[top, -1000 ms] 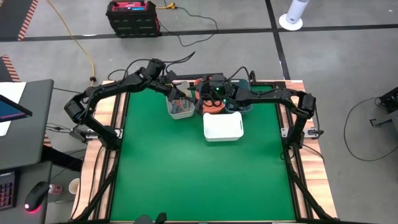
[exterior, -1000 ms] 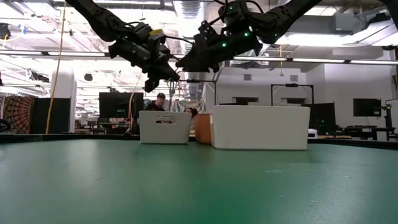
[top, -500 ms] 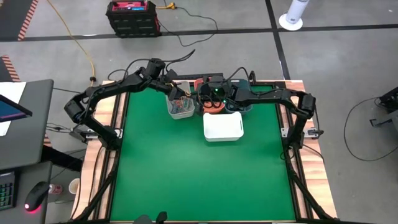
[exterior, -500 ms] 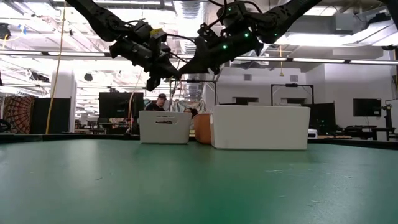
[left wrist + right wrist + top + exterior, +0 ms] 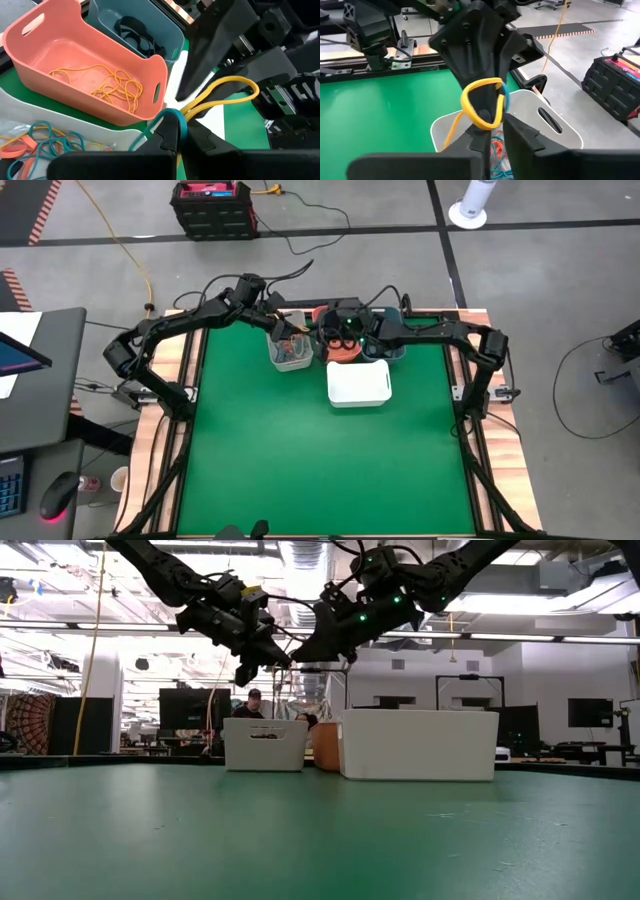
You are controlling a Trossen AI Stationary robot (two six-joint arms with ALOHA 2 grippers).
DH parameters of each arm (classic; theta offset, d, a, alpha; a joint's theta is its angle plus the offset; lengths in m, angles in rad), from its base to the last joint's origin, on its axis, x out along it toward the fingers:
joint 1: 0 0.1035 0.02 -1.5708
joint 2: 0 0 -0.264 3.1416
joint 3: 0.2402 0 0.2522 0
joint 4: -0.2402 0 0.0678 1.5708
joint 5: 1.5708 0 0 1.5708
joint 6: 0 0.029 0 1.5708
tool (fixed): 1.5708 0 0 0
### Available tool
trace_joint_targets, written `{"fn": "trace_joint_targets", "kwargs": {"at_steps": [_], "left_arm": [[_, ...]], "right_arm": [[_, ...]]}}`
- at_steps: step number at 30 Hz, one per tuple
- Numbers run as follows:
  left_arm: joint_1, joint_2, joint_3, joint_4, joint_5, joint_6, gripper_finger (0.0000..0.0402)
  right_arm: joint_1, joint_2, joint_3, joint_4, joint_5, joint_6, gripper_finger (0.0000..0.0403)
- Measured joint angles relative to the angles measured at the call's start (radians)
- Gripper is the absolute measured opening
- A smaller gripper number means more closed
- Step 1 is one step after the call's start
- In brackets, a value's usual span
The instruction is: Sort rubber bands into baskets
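My left gripper [image 5: 182,132] hangs above the light grey basket [image 5: 292,356], shut on a yellow rubber band [image 5: 225,90] and a teal one [image 5: 172,117]. My right gripper [image 5: 494,127] faces it above the coral basket [image 5: 345,352]. Its fingers stand a narrow gap apart, with the yellow loop's free end [image 5: 482,102] between them. The coral basket holds yellow bands [image 5: 112,85] and the slate-blue basket [image 5: 165,37] holds black ones. Mixed teal, red and yellow bands [image 5: 40,140] lie in the grey basket. The white basket [image 5: 358,383] stands nearer. My left gripper pinches the yellow band and the teal band together at one end [image 5: 179,116] between its two fingertips. The fingers slant down from the table's left. Both bands are lifted clear, and the yellow loop sticks out toward my right gripper. My right gripper's fingers [image 5: 481,131] flank the yellow loop's free end; I cannot tell whether they touch it.
The four baskets stand close together at the table's far middle, on the green mat [image 5: 320,460]. The mat's near half is free room. A person [image 5: 252,700] shows in the room beyond the table.
My right gripper's fingers have drawn closer together around the free end of the yellow loop. Neither arm has travelled, and my left gripper has kept its hold on the bands.
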Motion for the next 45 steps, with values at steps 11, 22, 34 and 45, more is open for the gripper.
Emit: {"fn": "trace_joint_targets", "kwargs": {"at_steps": [11, 22, 34, 45], "left_arm": [[0.000, -0.001, 0.000, -0.023, 0.025, 0.004, 0.0000], [0.000, -0.001, 0.000, -0.025, 0.026, 0.010, 0.0000], [0.000, -0.001, 0.000, -0.045, -0.059, 0.039, 0.0014], [0.003, -0.001, 0.000, -0.207, -0.182, 0.095, 0.0173]], "right_arm": [[0.000, 0.000, 0.000, 0.045, 0.001, -0.031, 0.0170], [0.018, 0.000, 0.000, 0.111, 0.004, -0.071, 0.0107], [0.001, 0.000, 0.000, 0.079, 0.000, -0.026, 0.0015], [-0.021, 0.000, 0.000, 0.065, -0.004, -0.015, 0.0014]]}}
